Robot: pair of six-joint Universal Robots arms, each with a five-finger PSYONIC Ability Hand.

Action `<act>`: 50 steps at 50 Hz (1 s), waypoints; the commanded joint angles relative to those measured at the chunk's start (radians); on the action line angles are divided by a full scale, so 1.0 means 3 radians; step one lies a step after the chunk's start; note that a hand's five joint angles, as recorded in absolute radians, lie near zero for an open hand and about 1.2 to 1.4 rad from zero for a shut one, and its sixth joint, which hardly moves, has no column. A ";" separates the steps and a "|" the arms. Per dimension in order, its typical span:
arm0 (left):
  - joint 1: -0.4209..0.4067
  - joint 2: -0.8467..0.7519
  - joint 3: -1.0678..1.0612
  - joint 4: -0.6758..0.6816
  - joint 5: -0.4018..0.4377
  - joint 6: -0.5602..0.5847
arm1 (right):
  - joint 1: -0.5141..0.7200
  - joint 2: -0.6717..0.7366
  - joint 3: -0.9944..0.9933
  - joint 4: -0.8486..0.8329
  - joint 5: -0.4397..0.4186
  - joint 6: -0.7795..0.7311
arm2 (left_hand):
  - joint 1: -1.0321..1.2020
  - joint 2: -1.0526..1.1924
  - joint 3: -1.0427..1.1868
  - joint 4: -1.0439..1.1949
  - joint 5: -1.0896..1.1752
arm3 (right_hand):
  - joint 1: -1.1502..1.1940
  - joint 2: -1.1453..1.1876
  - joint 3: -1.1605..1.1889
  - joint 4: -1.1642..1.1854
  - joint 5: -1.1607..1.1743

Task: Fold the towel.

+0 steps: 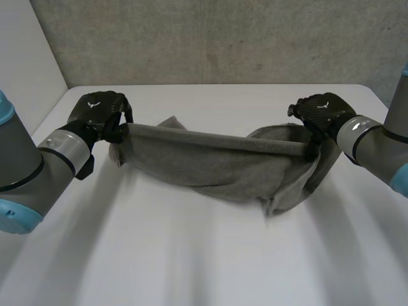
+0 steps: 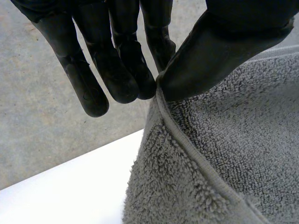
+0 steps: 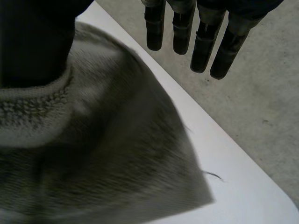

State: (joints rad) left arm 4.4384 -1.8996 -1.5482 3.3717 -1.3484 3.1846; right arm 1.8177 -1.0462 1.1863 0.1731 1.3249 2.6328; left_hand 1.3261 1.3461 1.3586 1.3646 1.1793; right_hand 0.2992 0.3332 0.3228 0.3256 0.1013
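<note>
This looks like a robotics lab or test cell rather than a home. A bare white table (image 1: 191, 255) stands against a rough grey concrete wall (image 1: 223, 38), with a plain white panel (image 1: 25, 51) closing off one side. Two industrial-style robot arms with grey joints and light-blue caps, the left arm (image 1: 25, 166) and the right arm (image 1: 376, 143), reach in over the tabletop.

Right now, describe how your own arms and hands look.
Both arms are thick grey tubes with light-blue caps at the joints: the left arm, the right arm. Each ends in a silver-grey cuff, then a black hand. The left hand and right hand each carry a small white mark on the back. The fingers are long, rounded and black.
</note>
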 commanded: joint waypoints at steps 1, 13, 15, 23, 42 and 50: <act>-0.0079 0.0002 0.0017 0.0000 0.0000 0.0000 | 0.0245 -0.0250 0.0315 0.0032 -0.0034 0.0228 | 0.0234 0.0167 0.0126 0.0105 0.0141 | -0.0127 -0.0240 -0.0206 -0.0215 -0.0049; -0.0109 0.0012 0.0012 0.0000 -0.0010 0.0000 | 0.0353 -0.0235 0.0525 0.0006 -0.0024 0.0464 | 0.0234 0.0167 0.0126 0.0105 0.0141 | 0.0294 0.0181 0.0215 0.0206 0.0372; -0.0094 0.0012 0.0012 0.0000 -0.0010 0.0000 | 0.0348 -0.0225 0.0596 -0.0050 -0.0024 0.0530 | 0.0234 0.0167 0.0126 0.0105 0.0141 | 0.0498 0.0385 0.0420 0.0411 0.0576; -0.0053 0.0012 0.0037 -0.0005 -0.0020 0.0005 | 0.0307 -0.0225 0.0897 -0.0290 -0.0004 0.0602 | 0.0234 0.0167 0.0126 0.0105 0.0141 | 0.0705 0.0592 0.0626 0.0617 0.0783; -0.0038 0.0139 0.0063 -0.0087 0.0000 0.0010 | 0.0266 -0.0592 0.1062 -0.0587 0.0145 0.0571 | 0.0234 0.0167 0.0126 0.0105 0.0141 | 0.3657 0.3544 0.3578 0.3569 0.3735; -0.0023 0.0553 0.0358 -0.0383 0.0000 -0.0071 | 0.0210 -0.1160 0.0501 -0.0021 -0.0044 0.0556 | 0.0234 0.0167 0.0126 0.0105 0.0141 | 0.3657 0.3544 0.3578 0.3569 0.3735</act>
State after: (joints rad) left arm 4.4293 -1.8213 -1.5126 3.3250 -1.3477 3.1861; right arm 1.8934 -1.2744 1.4694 0.0244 1.3601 2.8027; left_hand 1.3262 1.3463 1.3586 1.3647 1.1793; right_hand 1.3177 1.3050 1.3134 1.3266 1.1631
